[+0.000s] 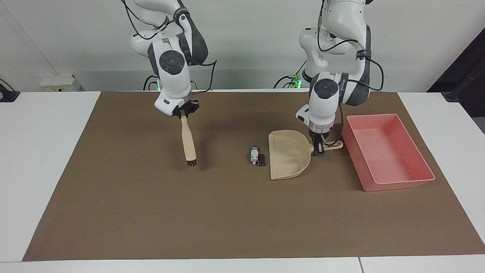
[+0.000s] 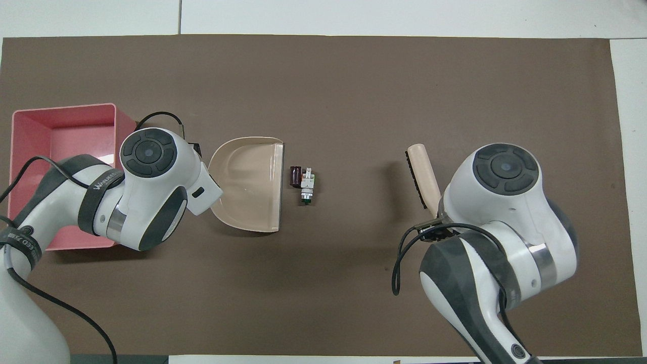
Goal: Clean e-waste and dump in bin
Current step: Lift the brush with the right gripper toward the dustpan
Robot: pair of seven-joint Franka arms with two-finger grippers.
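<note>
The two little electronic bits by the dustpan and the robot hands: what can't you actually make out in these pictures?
- E-waste: both views, too small to read what the parts are.
- Left gripper on the dustpan handle: overhead view, hidden under its own wrist.
- Right gripper holding the brush: overhead view, mostly hidden by its arm.
- Bin: overhead view, part of its floor covered by the left arm.

I count two bits of e-waste (image 1: 257, 156): one whitish-grey with green marks, one dark block. There is one beige dustpan (image 1: 288, 155), one pink bin (image 1: 386, 151), one brush (image 1: 188, 141) and one brown mat (image 1: 227, 212).
</note>
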